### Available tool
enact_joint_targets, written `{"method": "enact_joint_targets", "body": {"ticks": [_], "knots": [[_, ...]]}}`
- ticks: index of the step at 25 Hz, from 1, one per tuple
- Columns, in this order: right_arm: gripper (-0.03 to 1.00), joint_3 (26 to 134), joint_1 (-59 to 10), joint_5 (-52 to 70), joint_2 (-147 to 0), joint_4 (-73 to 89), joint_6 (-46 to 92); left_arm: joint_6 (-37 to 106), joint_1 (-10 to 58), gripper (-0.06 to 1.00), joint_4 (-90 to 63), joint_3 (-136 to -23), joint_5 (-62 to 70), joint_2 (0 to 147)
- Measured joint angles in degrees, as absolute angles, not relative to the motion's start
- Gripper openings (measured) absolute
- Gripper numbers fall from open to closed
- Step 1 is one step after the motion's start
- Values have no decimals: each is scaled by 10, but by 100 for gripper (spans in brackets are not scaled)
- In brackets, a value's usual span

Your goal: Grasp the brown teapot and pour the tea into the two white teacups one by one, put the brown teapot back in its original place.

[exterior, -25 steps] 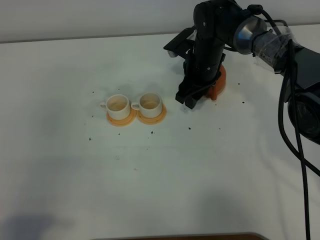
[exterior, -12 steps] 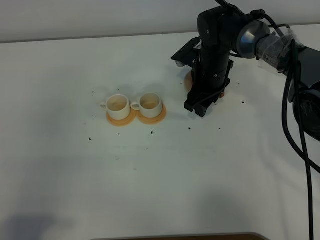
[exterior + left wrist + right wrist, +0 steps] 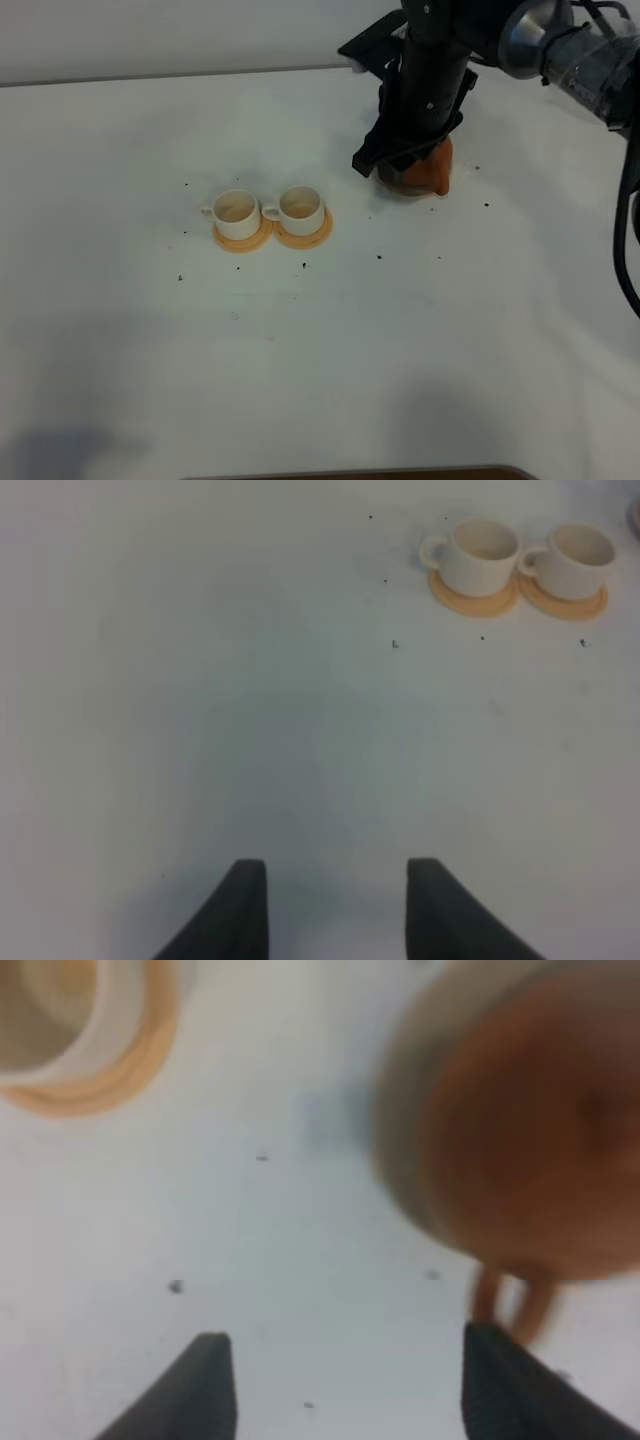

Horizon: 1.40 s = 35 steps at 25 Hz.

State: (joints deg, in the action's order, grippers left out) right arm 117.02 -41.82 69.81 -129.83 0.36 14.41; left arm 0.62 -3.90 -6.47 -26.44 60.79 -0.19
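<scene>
**The brown teapot** (image 3: 432, 168), a round reddish clay body, stands at the rear right of the desk (image 3: 300, 350). A pale saucer (image 3: 398, 1160) rims its blurred base, and its loop handle (image 3: 510, 1305) faces the right pincer (image 3: 355, 1390). That pincer is released, jaws wide and gripping nothing, just beside the pot. The two white teacups (image 3: 236, 208) (image 3: 300, 204), small cylinders with side handles, sit side by side to the pot's left on touching orange-tan coasters (image 3: 243, 239). The left pincer (image 3: 335, 915) is likewise released, well apart from the cups. The desk is matte white with dark specks, and broad open surface lies in front. A pale wall (image 3: 150, 40) bounds the rear edge.
</scene>
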Motion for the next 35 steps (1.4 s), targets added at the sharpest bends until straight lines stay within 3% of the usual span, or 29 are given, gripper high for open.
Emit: {"method": "enact_joint_targets", "body": {"ticks": [16, 35], "knots": [[51, 1198, -378, 699, -1352, 4, 58, 7, -39, 37, -65, -264, 608, -2], [45, 1227, -368, 700, -1379, -33, 75, 7, -39, 37, -65, -264, 608, -2]]}}
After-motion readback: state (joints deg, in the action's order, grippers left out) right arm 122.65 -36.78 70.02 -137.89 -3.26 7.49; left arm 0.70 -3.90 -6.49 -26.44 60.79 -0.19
